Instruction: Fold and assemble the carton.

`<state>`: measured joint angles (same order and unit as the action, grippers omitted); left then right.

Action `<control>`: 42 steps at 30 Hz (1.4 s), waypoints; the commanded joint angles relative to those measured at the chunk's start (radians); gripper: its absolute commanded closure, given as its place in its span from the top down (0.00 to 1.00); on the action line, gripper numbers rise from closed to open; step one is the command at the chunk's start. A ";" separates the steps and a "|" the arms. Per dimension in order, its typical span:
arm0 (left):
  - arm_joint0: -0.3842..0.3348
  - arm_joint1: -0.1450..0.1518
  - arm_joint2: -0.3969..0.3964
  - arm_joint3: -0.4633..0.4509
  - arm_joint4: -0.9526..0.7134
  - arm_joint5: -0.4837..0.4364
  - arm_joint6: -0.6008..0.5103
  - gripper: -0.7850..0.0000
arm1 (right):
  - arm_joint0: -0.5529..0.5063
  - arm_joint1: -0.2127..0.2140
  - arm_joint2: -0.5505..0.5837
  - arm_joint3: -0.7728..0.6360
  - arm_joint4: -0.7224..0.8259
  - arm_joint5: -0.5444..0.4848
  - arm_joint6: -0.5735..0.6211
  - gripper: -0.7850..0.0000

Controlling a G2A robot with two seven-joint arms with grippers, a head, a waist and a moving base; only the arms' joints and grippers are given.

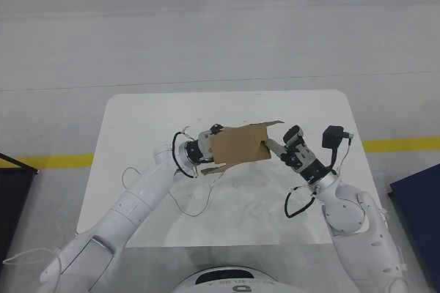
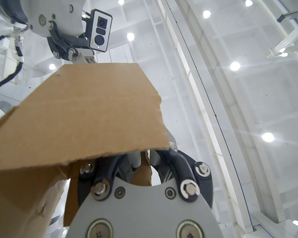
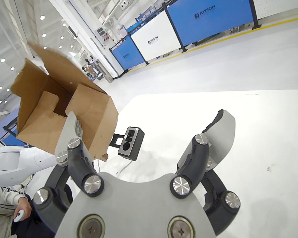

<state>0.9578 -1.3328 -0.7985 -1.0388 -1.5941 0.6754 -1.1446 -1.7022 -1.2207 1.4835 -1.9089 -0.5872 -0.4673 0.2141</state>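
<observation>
Closest in, the right pincer (image 3: pixel 146 116) is released, its two fingers spread wide. One finger (image 3: pixel 70 127) sits right at the open mouth of the carton (image 3: pixel 94 110), over an inner flap. I cannot tell whether it touches. The other finger stands well apart over the bare desk (image 3: pixel 178 115). That wide spread suits pushing or catching a flap, not gripping anything.

The carton comes next, held up off the desk between the two arms with its open end turned toward the right pincer. One long flap stands up and out, and shorter inner flaps lean partway inward, so by my judgement the box is opened out but its end is not closed.

At the carton's far end the left pincer (image 1: pixel 205 151) is clenched on the cardboard, with a strip of wall running between its linkages in the left wrist view. It likely serves as the anchor, holding the mouth toward the free pincer. A hold on one thin wall could let the box twist when a flap is pressed.

Beyond the desk's edge stand blue and white partition panels (image 3: pixel 208 18).
</observation>
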 commanded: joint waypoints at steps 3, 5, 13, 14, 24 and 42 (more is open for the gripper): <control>-0.001 0.001 -0.003 0.002 0.013 0.000 0.000 0.00 | 0.008 0.002 0.000 0.003 0.021 0.007 0.024 1.00; 0.000 0.001 -0.004 0.002 0.015 0.000 0.000 0.00 | 0.011 0.003 0.005 0.005 0.043 0.004 0.031 1.00; -0.004 0.001 -0.003 0.009 0.017 -0.002 -0.003 0.00 | 0.003 0.013 0.070 0.015 0.246 -0.081 0.071 1.00; -0.005 0.000 -0.004 0.012 0.017 -0.006 -0.006 0.00 | 0.003 0.013 0.070 0.015 0.246 -0.081 0.071 1.00; -0.011 -0.004 -0.004 0.028 0.017 -0.017 -0.017 0.00 | 0.003 0.013 0.071 0.019 0.243 -0.072 0.070 1.00; 0.041 0.002 -0.051 -0.046 0.049 0.023 0.064 0.00 | 0.038 0.017 -0.007 0.011 0.092 0.050 0.138 1.00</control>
<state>0.9986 -1.3304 -0.8483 -1.0841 -1.5482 0.6971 -1.0812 -1.6675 -1.2032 1.4782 -1.8995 -0.4898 -0.4310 0.3555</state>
